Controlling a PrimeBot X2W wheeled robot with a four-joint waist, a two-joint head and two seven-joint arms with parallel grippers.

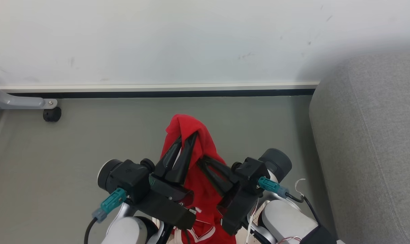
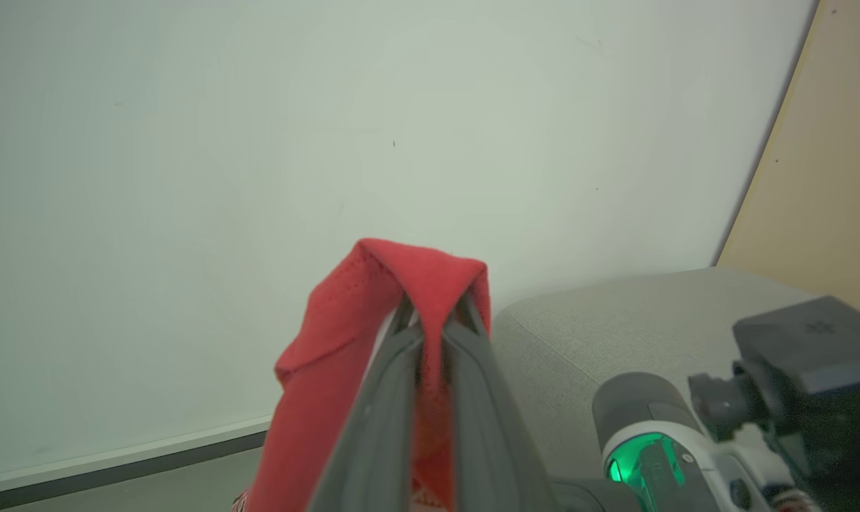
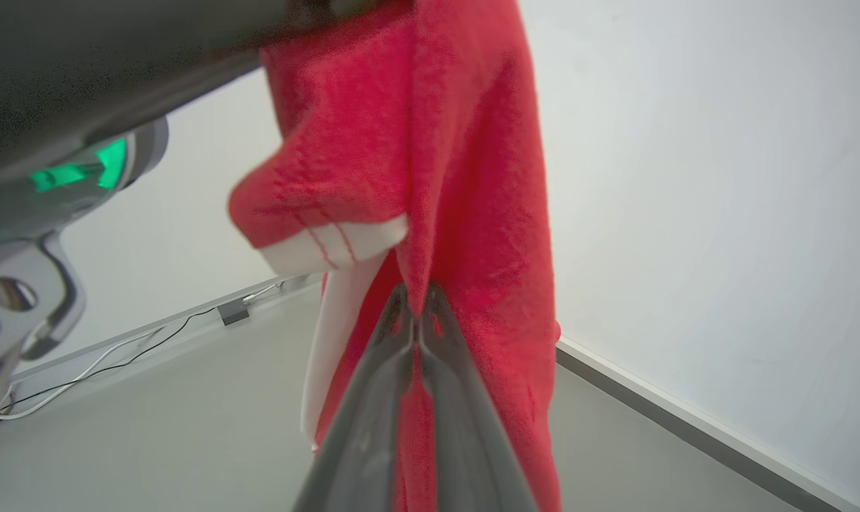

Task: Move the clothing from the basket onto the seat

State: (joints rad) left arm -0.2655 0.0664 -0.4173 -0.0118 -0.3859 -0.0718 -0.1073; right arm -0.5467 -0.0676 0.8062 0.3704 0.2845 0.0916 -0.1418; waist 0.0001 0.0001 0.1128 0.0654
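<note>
Above the smooth grey floor [image 1: 73, 142], one piece of clothing [image 1: 186, 125], soft red fabric with white trim, hangs from two grippers, apart from the seat [image 1: 371, 142]. Left gripper [image 1: 187, 139] is pinched on the top fold, and right gripper [image 1: 202, 162] is pinched on a fold lower down, each with cloth between near-closed fingers. One seat, light grey woven upholstery with a rounded corner, is off to the right.

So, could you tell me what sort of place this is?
Likely an indoor test room furnished like a lounge: a grey sofa by a plain white wall, a smooth grey floor and a wheeled metal leg.
</note>
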